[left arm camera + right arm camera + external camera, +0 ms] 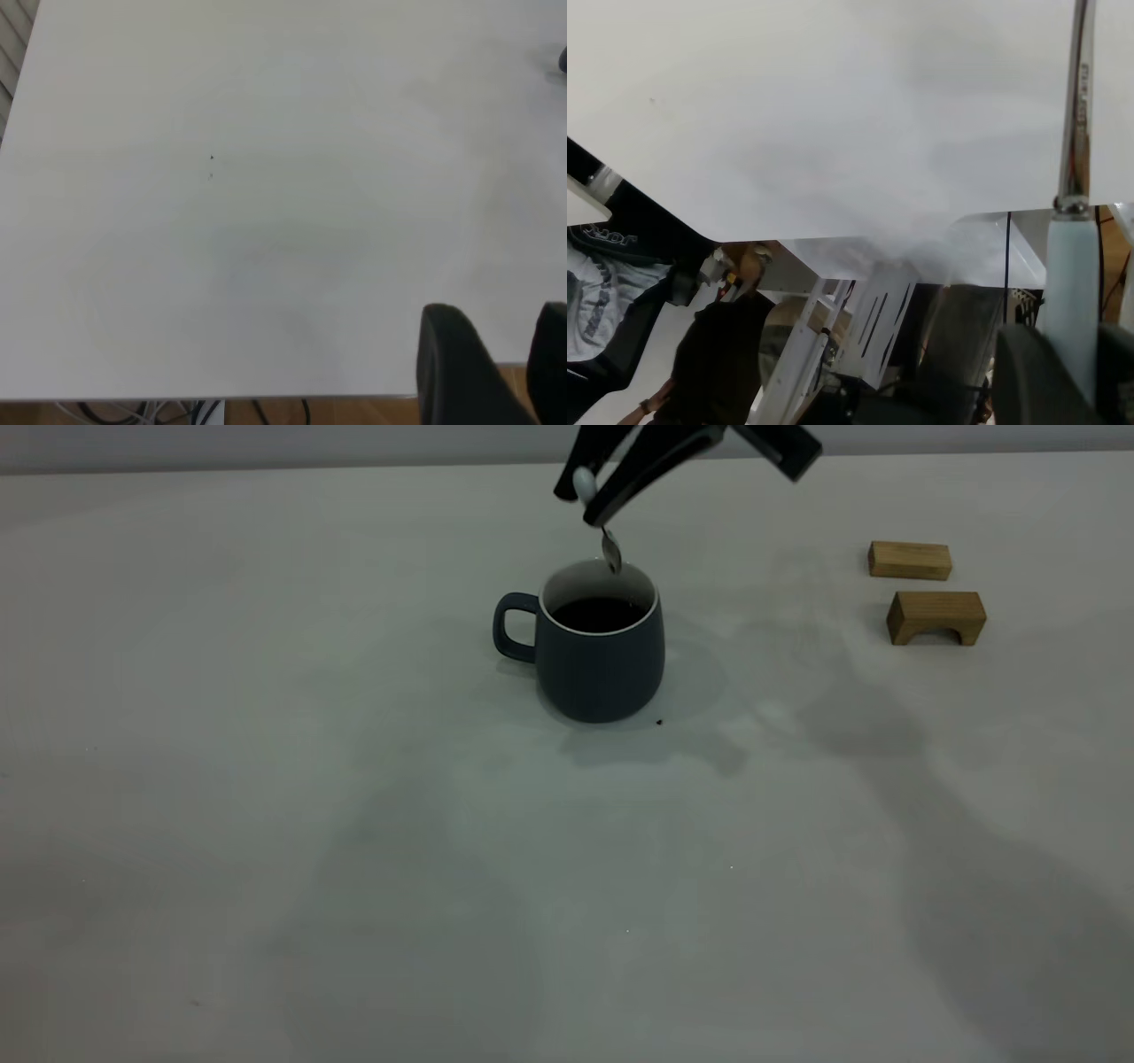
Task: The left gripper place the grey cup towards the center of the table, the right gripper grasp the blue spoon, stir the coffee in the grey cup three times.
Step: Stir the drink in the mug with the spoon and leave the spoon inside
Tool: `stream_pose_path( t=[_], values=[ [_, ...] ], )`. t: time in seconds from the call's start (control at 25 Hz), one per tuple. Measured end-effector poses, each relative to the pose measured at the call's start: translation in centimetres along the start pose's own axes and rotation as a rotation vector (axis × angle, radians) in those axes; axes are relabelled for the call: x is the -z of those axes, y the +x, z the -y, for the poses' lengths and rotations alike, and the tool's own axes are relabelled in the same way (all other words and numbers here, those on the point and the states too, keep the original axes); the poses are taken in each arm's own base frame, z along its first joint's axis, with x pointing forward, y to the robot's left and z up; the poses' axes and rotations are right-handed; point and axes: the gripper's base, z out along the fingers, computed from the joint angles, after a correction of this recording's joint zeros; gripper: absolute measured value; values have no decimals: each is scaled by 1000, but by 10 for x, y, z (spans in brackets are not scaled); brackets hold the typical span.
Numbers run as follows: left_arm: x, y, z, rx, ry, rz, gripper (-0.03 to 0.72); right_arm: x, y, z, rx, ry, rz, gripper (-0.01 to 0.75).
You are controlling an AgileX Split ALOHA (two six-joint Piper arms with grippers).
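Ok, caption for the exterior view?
Right gripper holds the blue spoon just above the coffee in the grey cup.

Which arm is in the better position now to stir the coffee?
The right. The right gripper holds the blue spoon just above the grey cup; the left gripper is away over bare table.

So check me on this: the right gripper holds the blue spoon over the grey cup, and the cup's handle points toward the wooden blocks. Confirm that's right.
Not quite. The right gripper does hold the blue spoon over the grey cup, but the exterior view shows the cup's handle pointing away from the wooden blocks, which sit on the cup's opposite side.
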Motion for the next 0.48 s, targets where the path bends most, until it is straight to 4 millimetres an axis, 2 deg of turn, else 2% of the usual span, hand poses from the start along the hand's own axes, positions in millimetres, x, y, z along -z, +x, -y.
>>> stream_pose_path(
  t=[0.28,0.48],
  values=[
    [0,0,0,0,0,0,276,-32,-25,22,-58,25,-53,135],
    [0,0,0,0,0,0,276,-33,-38,32,15,41,-43,135]
  ],
)
